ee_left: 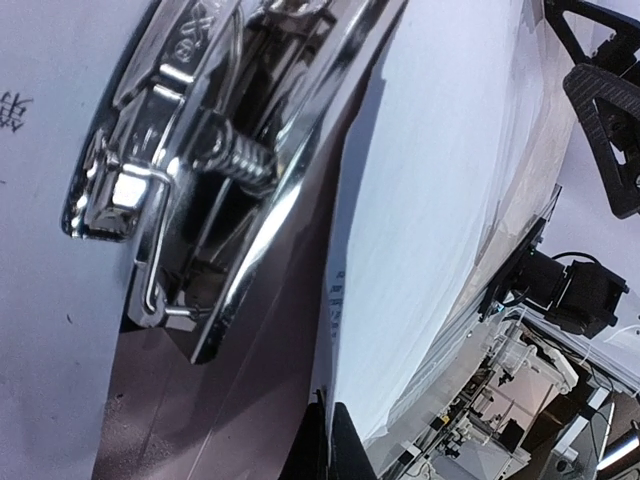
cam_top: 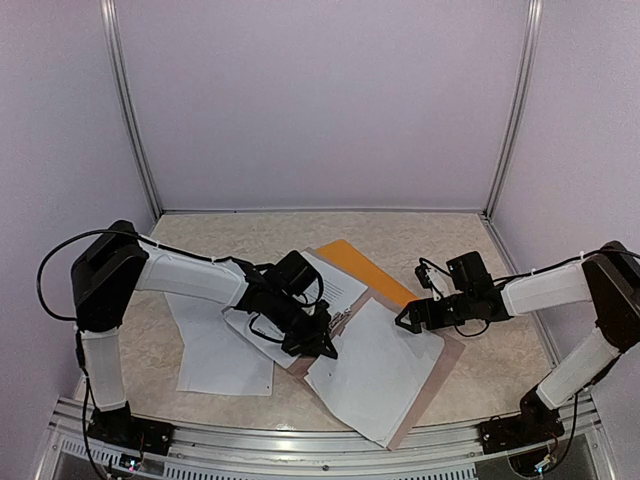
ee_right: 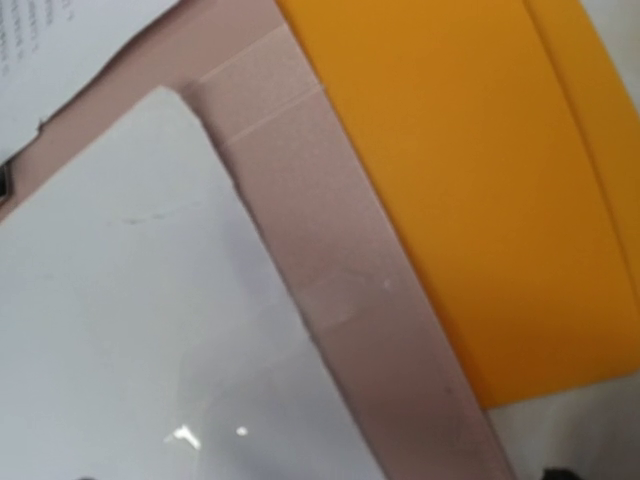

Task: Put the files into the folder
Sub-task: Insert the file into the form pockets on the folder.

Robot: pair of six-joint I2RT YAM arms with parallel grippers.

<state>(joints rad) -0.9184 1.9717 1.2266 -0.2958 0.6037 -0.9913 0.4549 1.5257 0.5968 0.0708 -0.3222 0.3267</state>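
Table [cam_top: 480, 250]: marbled top with walls on three sides.

Board [ee_right: 330, 230]: pinkish-brown, lying flat and slanted at centre. Its near corner is close to the front rail.

Near sheet [cam_top: 375, 370]: white, covering most of the board.

Loose sheet [cam_top: 220, 355]: on the table to the left, well apart from both grippers.

Printed sheet [cam_top: 340, 285]: partly hidden under the left arm.

Folder [cam_top: 365, 262]: orange-yellow, beyond the board, with its near part covered by board and paper.

Left gripper [cam_top: 325, 348]: closed, with its tips at the near sheet's left edge beside the clip [ee_left: 190, 170]. They are clear of the clip, as the wrist view shows the closed fingertips on the sheet's edge.

Right gripper [cam_top: 408, 318]: fingers spread and holding nothing, over the board's far right edge near the folder. Its height above the surface is small.

Room: bare table shows behind the folder and to the right of the board.
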